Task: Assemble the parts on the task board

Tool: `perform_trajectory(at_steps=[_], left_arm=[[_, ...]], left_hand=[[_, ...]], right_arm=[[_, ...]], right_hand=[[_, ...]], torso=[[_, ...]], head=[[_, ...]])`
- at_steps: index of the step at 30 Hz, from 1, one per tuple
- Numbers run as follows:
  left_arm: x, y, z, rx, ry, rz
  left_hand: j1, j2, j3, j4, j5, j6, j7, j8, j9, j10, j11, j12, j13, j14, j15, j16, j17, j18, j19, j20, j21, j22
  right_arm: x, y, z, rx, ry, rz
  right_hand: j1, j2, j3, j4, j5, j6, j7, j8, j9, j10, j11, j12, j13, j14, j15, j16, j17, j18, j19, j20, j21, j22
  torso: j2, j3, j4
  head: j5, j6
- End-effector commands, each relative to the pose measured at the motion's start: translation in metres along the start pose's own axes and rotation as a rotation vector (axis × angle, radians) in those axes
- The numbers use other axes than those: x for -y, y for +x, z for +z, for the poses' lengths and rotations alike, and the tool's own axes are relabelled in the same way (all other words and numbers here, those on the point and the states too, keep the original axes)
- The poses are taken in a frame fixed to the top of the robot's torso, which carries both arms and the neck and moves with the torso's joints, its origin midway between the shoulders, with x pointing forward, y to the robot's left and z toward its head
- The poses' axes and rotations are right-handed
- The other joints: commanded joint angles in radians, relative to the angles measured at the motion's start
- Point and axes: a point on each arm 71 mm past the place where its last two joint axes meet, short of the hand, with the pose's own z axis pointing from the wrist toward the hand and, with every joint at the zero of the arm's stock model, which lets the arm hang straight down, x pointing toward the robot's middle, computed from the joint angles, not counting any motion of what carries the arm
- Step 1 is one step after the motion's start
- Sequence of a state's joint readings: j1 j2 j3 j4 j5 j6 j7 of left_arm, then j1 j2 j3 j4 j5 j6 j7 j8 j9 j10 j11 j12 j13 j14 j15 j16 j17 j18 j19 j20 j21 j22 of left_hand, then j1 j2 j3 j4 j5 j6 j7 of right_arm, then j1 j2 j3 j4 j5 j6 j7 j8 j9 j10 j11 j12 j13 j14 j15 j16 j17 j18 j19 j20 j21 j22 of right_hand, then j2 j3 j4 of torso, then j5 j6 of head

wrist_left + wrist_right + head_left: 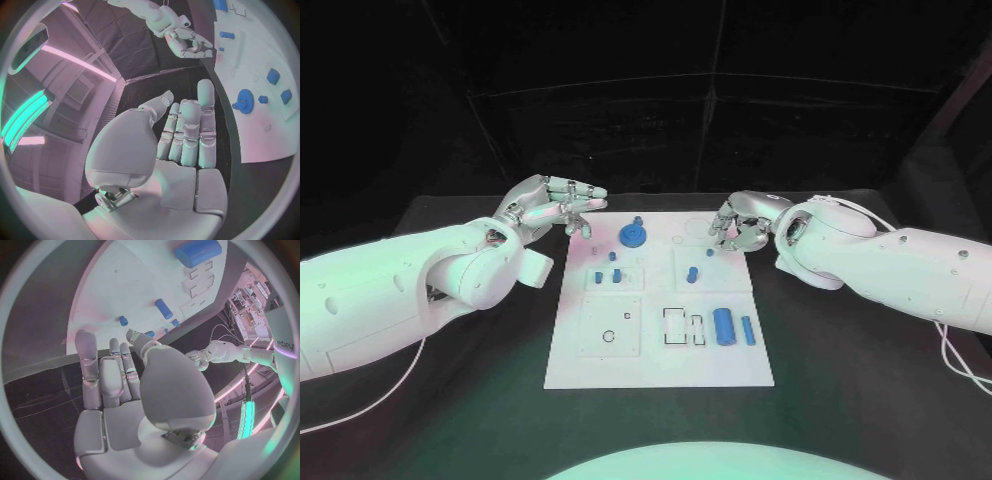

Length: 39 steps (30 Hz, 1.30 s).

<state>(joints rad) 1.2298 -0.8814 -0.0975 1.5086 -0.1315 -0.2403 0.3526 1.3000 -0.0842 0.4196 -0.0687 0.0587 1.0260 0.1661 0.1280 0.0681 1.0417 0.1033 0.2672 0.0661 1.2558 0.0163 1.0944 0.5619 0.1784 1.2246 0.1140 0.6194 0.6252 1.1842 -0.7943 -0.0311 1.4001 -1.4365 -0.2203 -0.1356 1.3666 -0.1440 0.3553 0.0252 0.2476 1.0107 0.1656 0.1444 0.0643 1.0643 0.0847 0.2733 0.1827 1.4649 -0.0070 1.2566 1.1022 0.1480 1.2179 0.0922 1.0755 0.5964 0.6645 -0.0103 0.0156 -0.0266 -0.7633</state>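
Observation:
The white task board [661, 360] lies in the middle of the table. A blue gear [635, 236] [244, 100] stands near its far edge, with several small blue pegs [613, 272] [164, 308] in front of it. A thick blue cylinder [724, 326] [197, 252] and a slim blue bar [749, 330] lie at the near right. My left hand [560, 208] [184, 135] hovers at the board's far left corner, fingers apart, holding nothing. My right hand [741, 218] [115, 375] hangs over the far right corner, fingers loosely bent, nothing seen in them.
Two empty rectangular slots [685, 327] sit left of the cylinder, and a small ring [607, 336] marks the near left square. The black table [473, 400] runs around the board on all sides.

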Motion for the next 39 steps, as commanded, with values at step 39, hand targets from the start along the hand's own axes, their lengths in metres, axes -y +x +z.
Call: perform_trajectory(at_steps=[39], left_arm=[[0.003, -0.008, -0.002, 0.02, 0.05, -0.148]], left_hand=[[-0.009, 0.005, -0.015, 0.006, -0.001, -0.008, 0.004, 0.002, -0.001, 0.0, 0.001, 0.013, 0.001, -0.054, 0.002, -0.048, -0.079, 0.004, -0.022, 0.003, -0.031, -0.019]], right_arm=[[-0.012, 0.028, 0.014, -0.122, 0.038, -0.163]], right_hand=[[0.039, 0.041, 0.07, -0.026, -0.08, 0.066, -0.019, -0.015, 0.008, 0.075, -0.011, -0.012, -0.087, 0.031, -0.003, 0.03, 0.039, -0.003, 0.06, 0.004, 0.062, 0.104]], torso=[[0.0, 0.0012, -0.0014]], head=[[-0.006, -0.011]])
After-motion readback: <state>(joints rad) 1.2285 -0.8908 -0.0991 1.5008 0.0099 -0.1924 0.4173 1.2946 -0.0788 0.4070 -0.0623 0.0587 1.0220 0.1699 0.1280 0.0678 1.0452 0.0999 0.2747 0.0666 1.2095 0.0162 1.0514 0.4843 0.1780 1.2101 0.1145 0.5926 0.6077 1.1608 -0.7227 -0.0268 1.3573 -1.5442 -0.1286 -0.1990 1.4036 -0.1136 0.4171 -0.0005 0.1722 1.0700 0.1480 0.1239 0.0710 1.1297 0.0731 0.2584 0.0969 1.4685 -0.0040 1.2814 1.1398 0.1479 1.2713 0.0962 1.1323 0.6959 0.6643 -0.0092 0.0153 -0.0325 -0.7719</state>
